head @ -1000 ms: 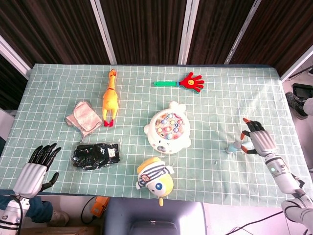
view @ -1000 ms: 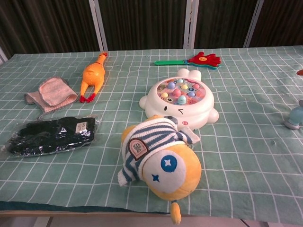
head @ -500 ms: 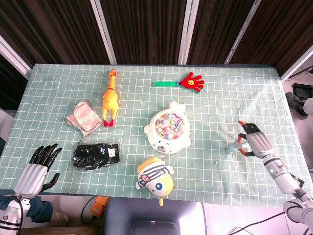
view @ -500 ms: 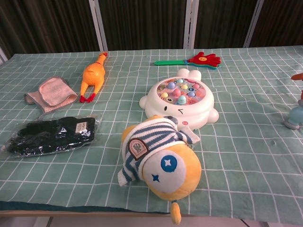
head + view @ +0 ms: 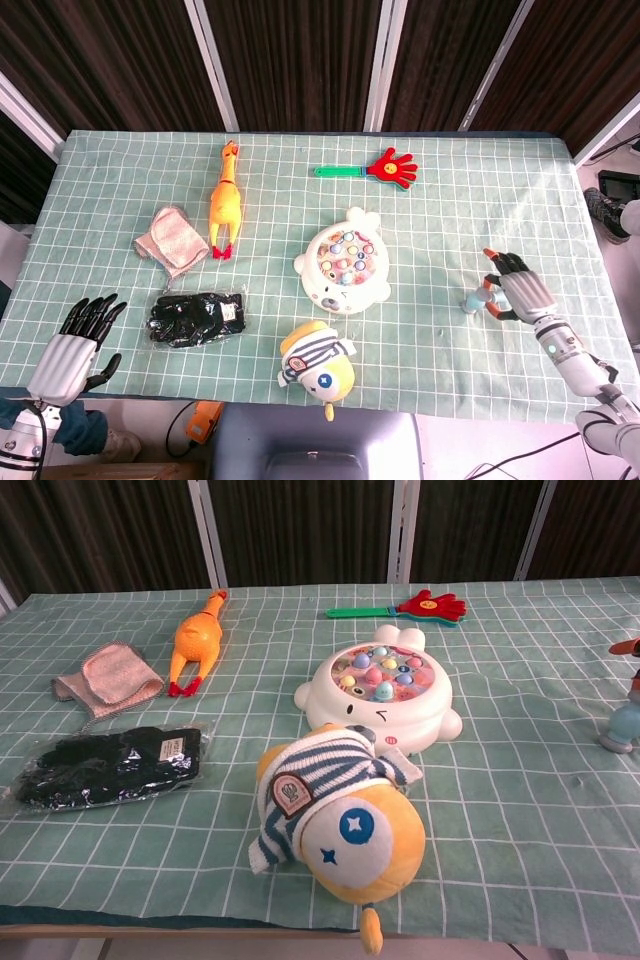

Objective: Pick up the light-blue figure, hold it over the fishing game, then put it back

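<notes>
right robot hand (image 5: 518, 293) against light-blue figure (image 5: 474, 299)

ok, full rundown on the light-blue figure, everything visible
The light-blue figure is a small toy, smooth and plastic-looking, with a wider grey base, standing upright on the green checked tablecloth near the table's right side, well right of the fishing game. The right hand is right beside it, fingers curled around its upper part; actual contact can't be confirmed. The chest view shows only its edge.
</notes>
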